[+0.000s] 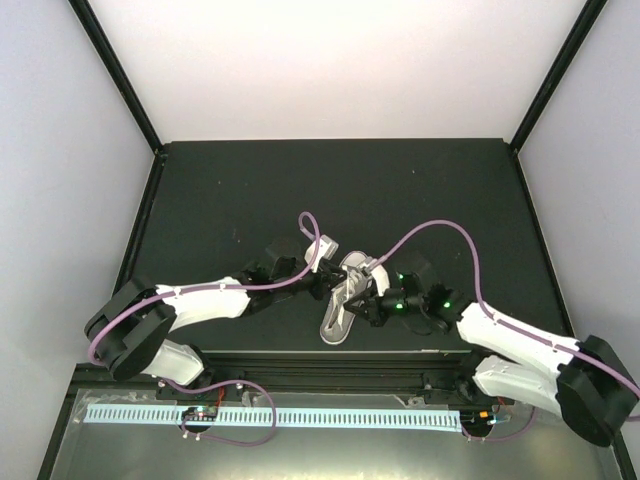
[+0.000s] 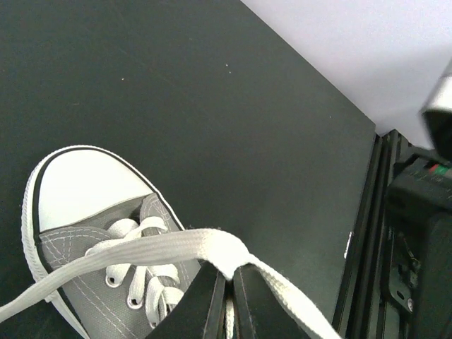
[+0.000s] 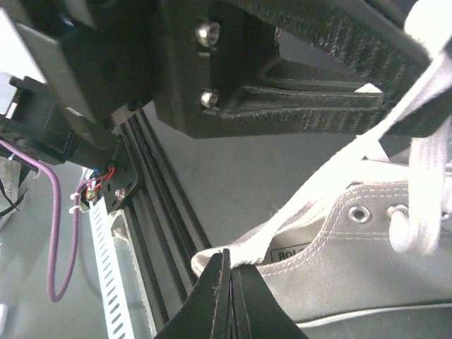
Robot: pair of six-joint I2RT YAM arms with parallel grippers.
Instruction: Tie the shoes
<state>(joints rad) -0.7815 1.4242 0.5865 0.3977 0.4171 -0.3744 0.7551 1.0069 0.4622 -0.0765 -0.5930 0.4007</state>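
Matte black tabletop, pale walls behind. Left gripper: jaws pinched on flat woven white lace. Right gripper: jaws pinched on second lace strand. Grey canvas sneaker, smooth rounded white toe cap, directly beyond both fingertips, between grippers.

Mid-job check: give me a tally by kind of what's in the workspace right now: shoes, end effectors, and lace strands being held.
Shoes: 1, the grey sneaker
End effectors: 2, the left end effector and the right end effector, both shut
Held lace strands: 2, white lace pinched in the left, another strand in the right
Total: 5
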